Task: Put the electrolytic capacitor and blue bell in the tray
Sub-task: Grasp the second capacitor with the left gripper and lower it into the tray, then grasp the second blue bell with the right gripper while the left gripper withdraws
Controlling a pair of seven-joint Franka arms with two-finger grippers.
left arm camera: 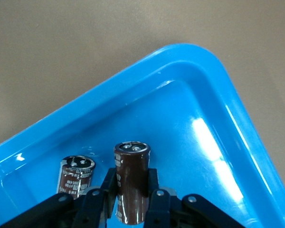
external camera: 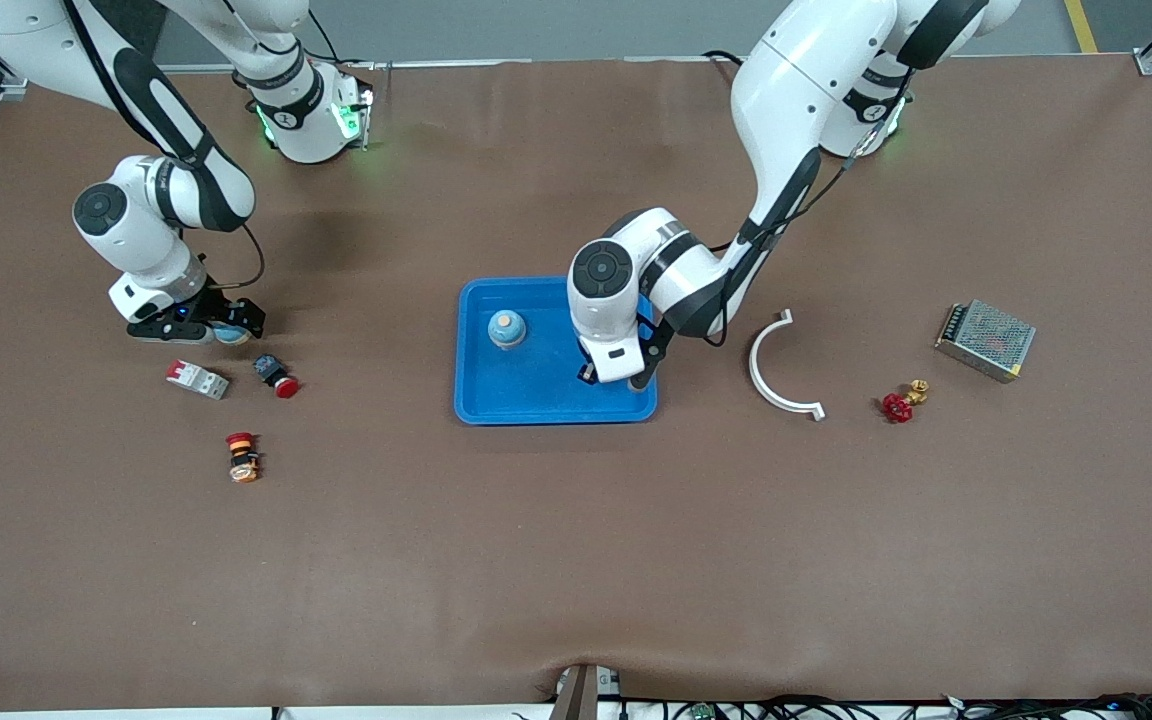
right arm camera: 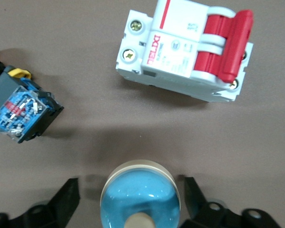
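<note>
Brown-sleeved capacitor (left arm camera: pixel 131 183), light, rigid and slick, is sitting pinched at its sides in the left gripper (external camera: pixel 616 378) over the tray (external camera: pixel 496 400), while the right gripper (right arm camera: pixel 131 199) is straddling wide a smooth blue bell (right arm camera: pixel 140 197) on the counter (external camera: pixel 576 550).

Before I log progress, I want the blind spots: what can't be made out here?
Left wrist view: fingers hide the base of the electrolytic capacitor; whether it touches the tray is unclear.
Front view: the left arm hides it.
Right wrist view: the edge cuts off the blue bell.
</note>
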